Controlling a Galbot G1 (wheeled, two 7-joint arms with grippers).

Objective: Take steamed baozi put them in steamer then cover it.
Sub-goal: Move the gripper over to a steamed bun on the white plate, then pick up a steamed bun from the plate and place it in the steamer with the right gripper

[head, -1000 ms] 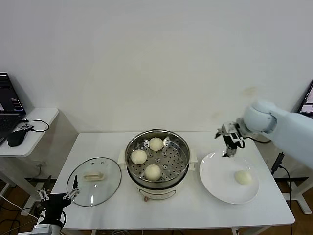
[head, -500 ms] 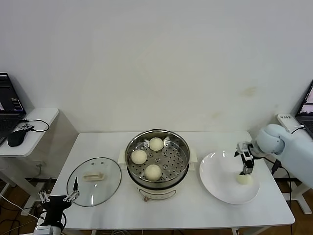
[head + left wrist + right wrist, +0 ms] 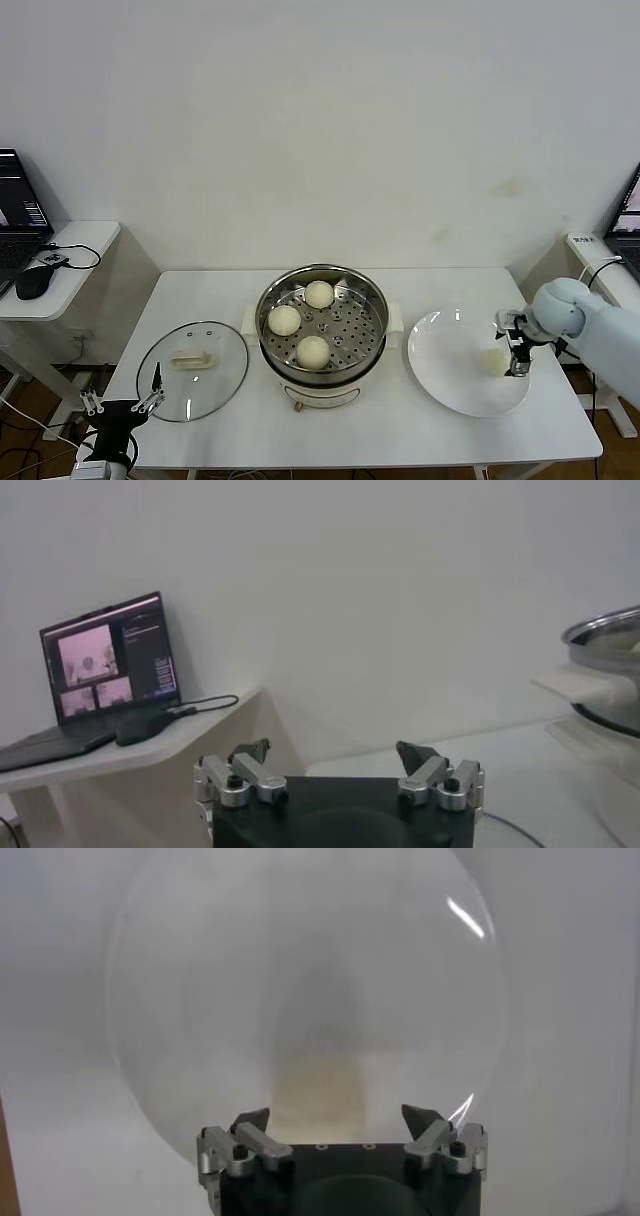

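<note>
Three cream-white baozi point(image 3: 313, 351) lie on the perforated tray of the shiny steamer point(image 3: 372, 300) at the table's middle. One more baozi point(image 3: 493, 360) rests on the white plate point(image 3: 440, 345) to the right. My right gripper point(image 3: 514, 362) is lowered right at that bun, open. In the right wrist view the bun point(image 3: 320, 1083) sits blurred between the spread fingers of the gripper point(image 3: 335, 1115). The glass cover point(image 3: 192, 372), with its cream bar handle, lies flat on the table to the left. My left gripper point(image 3: 125, 405) is parked raised at the front left, open and empty point(image 3: 332, 748).
A side table with a laptop point(image 3: 110, 665) and a mouse point(image 3: 33, 283) stands to the left of the white table point(image 3: 330, 430). The steamer's rim point(image 3: 605, 640) shows at the edge of the left wrist view. Cables hang by the table's right end.
My right gripper has travelled from behind the plate's far rim to the right and down onto the bun on the plate, staying open. The left arm has not moved.
</note>
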